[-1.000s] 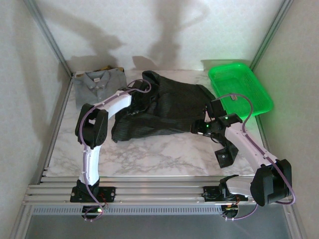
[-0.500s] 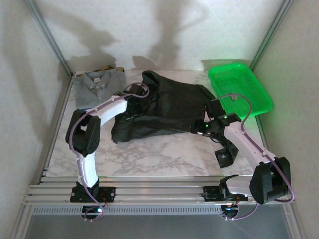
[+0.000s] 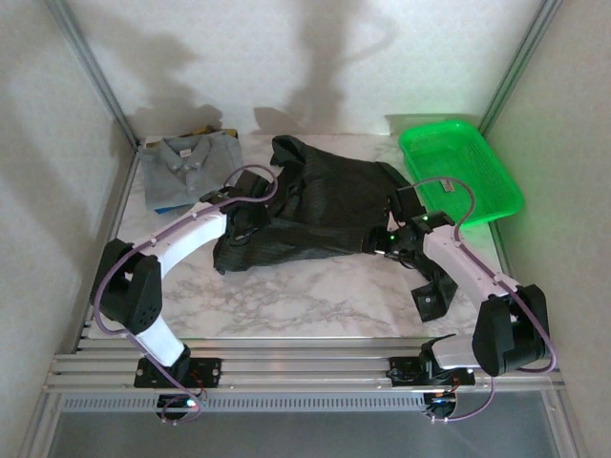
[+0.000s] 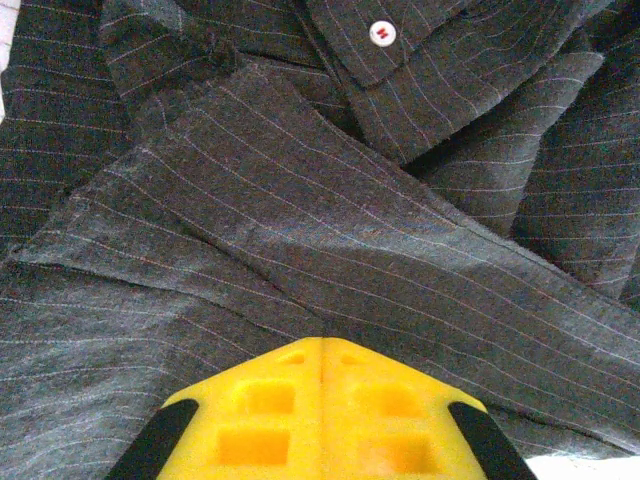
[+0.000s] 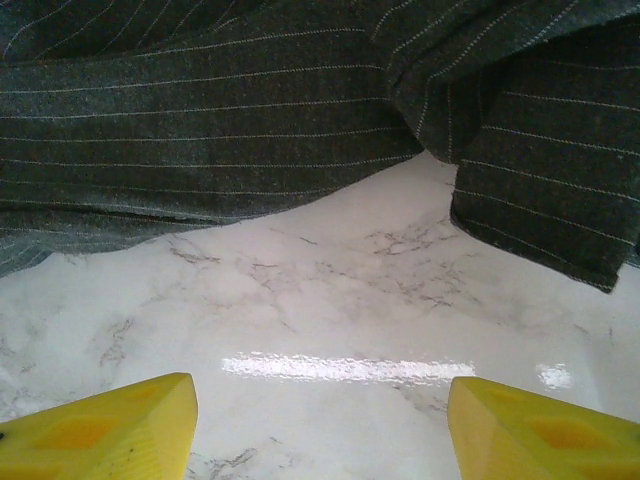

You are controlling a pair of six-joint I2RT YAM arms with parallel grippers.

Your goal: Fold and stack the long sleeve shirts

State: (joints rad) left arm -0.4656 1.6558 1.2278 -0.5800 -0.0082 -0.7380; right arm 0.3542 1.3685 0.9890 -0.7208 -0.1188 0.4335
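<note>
At the left pincer (image 4: 322,350): yellow plastic fingers (image 4: 250,430) closed flat against each other, tips above the dark shirt (image 4: 300,200). I cannot tell whether any cloth is caught between them.

Item, dark shirt: charcoal-black woven cloth with fine pale pinstripes. It lies rumpled in overlapping folds at the middle of the table (image 3: 315,296), toward the back. From the left wrist I see a long flat band crossing diagonally just ahead of the fingertips, and above it a pointed flap with one small white button (image 4: 382,33).

Item, right pincer (image 5: 320,420): yellow wedge-shaped fingers standing wide apart, with bare table between them. It hovers at the shirt's near right edge. From the right wrist I see the striped cloth draped onto the table ahead, with a notch of marble showing between two folds.

Item, table: glossy white marble pattern with grey veins and a streak of glare.

Item, grey-blue shirt (image 3: 189,162): folded into a neat rectangle, collar uppermost, at the back left corner, near the dark shirt.

Item, basket (image 3: 458,172): bright green plastic, rectangular, with latticed walls, at the back right.

Item, rail (image 3: 305,367): slotted aluminium along the near edge, carrying both white arms.
</note>
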